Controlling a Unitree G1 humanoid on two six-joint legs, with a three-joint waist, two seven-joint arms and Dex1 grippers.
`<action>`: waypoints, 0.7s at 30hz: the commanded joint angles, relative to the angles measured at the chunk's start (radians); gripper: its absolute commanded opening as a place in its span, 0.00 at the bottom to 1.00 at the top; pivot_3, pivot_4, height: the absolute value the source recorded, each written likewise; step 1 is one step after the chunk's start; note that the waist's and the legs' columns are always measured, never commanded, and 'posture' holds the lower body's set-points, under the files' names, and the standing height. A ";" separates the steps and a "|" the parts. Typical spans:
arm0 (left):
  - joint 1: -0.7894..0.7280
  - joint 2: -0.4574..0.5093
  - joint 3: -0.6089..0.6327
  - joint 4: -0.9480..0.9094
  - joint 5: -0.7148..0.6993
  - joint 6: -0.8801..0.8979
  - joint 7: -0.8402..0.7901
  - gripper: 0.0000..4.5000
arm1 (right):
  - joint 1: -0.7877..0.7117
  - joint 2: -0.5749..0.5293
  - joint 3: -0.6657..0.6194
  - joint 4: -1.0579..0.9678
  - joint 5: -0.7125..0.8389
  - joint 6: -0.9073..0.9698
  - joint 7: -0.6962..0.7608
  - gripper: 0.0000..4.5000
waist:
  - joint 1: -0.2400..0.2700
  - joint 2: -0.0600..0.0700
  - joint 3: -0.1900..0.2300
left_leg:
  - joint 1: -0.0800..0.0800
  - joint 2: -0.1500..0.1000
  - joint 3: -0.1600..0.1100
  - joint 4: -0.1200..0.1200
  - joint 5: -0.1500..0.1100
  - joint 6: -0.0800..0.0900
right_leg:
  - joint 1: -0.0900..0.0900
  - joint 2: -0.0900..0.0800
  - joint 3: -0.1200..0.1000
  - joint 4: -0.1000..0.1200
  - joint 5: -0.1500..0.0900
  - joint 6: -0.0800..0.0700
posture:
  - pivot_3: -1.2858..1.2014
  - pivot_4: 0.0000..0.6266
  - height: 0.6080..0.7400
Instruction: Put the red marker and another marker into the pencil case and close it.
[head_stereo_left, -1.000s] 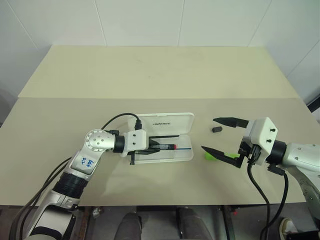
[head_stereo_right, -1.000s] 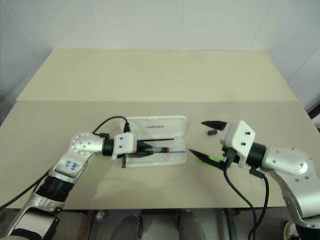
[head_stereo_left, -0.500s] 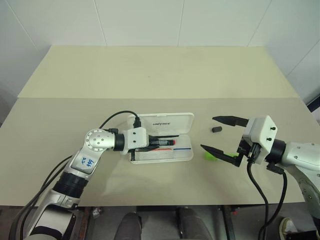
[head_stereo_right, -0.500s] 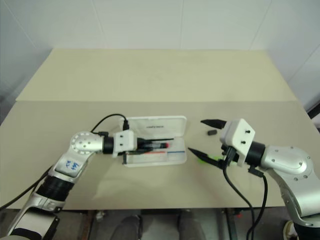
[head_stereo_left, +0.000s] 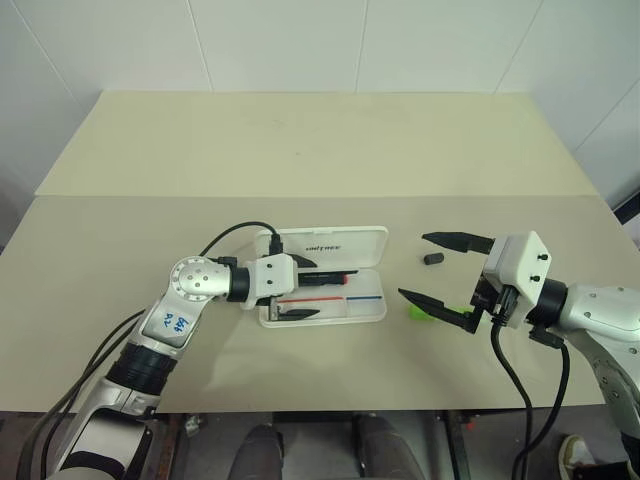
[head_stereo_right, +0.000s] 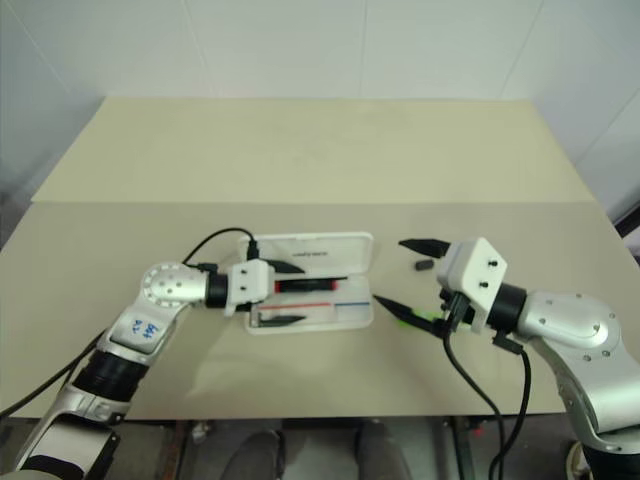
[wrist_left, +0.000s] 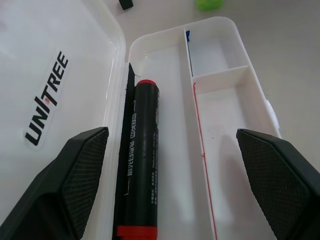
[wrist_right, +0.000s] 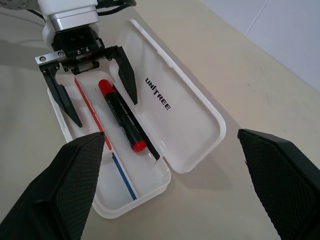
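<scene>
where the left gripper (head_stereo_left: 308, 290) reaches over the open pencil case (head_stereo_left: 375, 311), its two black fingers stand spread wide with nothing clamped between them; the red marker (head_stereo_left: 325, 280) lies loose inside the tray, along the hinge side beside the flat lid. right of the case a small black stub (head_stereo_left: 433, 259) sits on the table (head_stereo_left: 300, 150); the lime-green marker (head_stereo_left: 421, 310) lies just beside the tray's end, under the right gripper (head_stereo_left: 440, 269), whose fingers gape wide and hold nothing.

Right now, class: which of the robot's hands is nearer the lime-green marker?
Right. The right hand stands open directly over the lime-green marker on the table; the left hand is open over the pencil case, farther away.
</scene>
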 joint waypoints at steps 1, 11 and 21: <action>-0.005 -0.002 0.013 -0.058 -0.038 0.010 -0.021 0.99 | -0.012 0.004 -0.012 -0.005 0.001 -0.022 -0.001 1.00 | 0.000 0.000 0.000 | 0.000 0.000 0.000 0.000 0.000 0.000 | 0.000 0.000 0.000 0.000 0.000 0.000 | 0.52 0.24 1.00; 0.025 0.014 0.061 -0.192 -0.170 0.151 -0.055 0.99 | 0.001 -0.091 -0.026 0.116 -0.007 -0.060 0.153 1.00 | 0.000 0.000 0.000 | 0.000 0.000 0.000 0.000 0.000 0.000 | 0.000 0.000 0.000 0.000 0.000 0.000 | 0.52 0.24 1.00; 0.066 0.084 0.138 -0.364 -0.312 0.347 -0.069 0.99 | -0.033 -0.183 0.022 0.362 -0.072 -0.181 0.353 1.00 | -0.002 0.000 0.000 | 0.000 0.000 0.000 0.002 0.000 0.000 | 0.000 0.000 0.000 0.000 0.000 0.000 | 0.52 0.24 1.00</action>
